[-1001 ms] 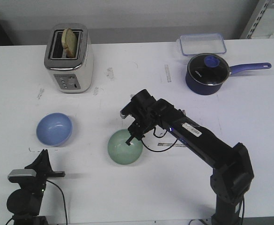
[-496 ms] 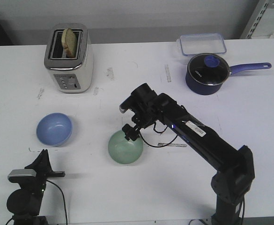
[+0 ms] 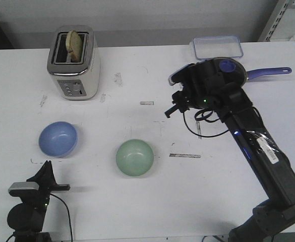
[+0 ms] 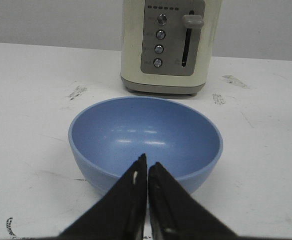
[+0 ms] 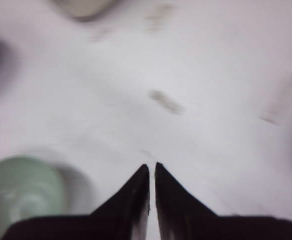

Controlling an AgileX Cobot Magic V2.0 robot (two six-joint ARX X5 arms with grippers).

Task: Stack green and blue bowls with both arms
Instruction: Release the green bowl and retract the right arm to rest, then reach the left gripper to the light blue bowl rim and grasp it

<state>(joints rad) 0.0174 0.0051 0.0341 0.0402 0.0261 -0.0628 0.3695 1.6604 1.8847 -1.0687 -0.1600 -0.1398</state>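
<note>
The pale green bowl (image 3: 134, 157) sits upright on the white table, near the middle. The periwinkle blue bowl (image 3: 58, 138) sits upright to its left. My right gripper (image 3: 169, 113) is shut and empty, raised above the table to the far right of the green bowl. The right wrist view is blurred; it shows the shut right gripper (image 5: 151, 169) over bare table and the green bowl (image 5: 21, 192) off to one side. My left gripper (image 3: 47, 168) is low at the front left. In its wrist view the left gripper (image 4: 146, 167) is shut and empty, just before the blue bowl (image 4: 146, 132).
A cream toaster (image 3: 74, 65) holding a bread slice stands at the back left, and it also shows behind the blue bowl in the left wrist view (image 4: 164, 45). A navy saucepan (image 3: 237, 70) and a clear blue-rimmed container (image 3: 217, 47) are at the back right, behind my right arm.
My right gripper has left the green bowl's rim, risen and swung back right toward the saucepan. The green bowl stays on the table. The left arm and blue bowl have not moved.
</note>
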